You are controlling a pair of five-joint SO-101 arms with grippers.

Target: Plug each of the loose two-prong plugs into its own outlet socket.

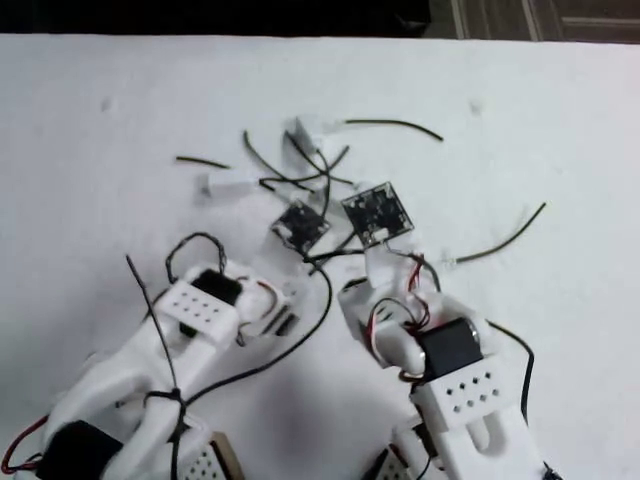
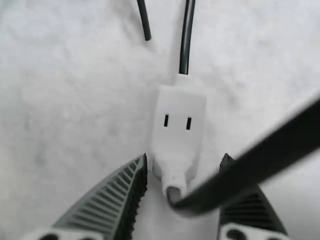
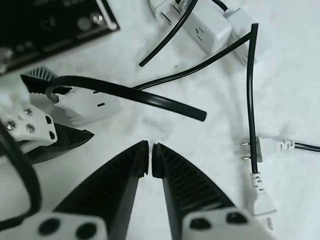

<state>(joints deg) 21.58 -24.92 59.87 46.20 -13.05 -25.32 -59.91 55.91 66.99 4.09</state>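
Note:
A white outlet socket (image 2: 178, 131) with two slots lies flat on the white table, a black cord (image 2: 186, 35) leaving its far end. My left gripper (image 2: 182, 192) is open and straddles the socket's near end; one finger (image 2: 122, 202) sits close against it, the other stands a little off. A thick black cable (image 2: 260, 160) crosses in front of that other finger. My right gripper (image 3: 150, 161) is shut on nothing, just above the table. Beside it lie a loose two-prong plug (image 3: 251, 149) and another white plug (image 3: 262, 199). The same socket (image 3: 89, 105) sits farther off between the left arm's fingers.
More white sockets (image 3: 212, 24) lie farther off among tangled black cords (image 3: 200, 62). Two dark circuit boards (image 1: 300, 226) (image 1: 378, 212) are mounted on the arms above the grippers. White connectors (image 1: 226, 185) (image 1: 312, 130) and stray cables (image 1: 505, 238) lie scattered around them.

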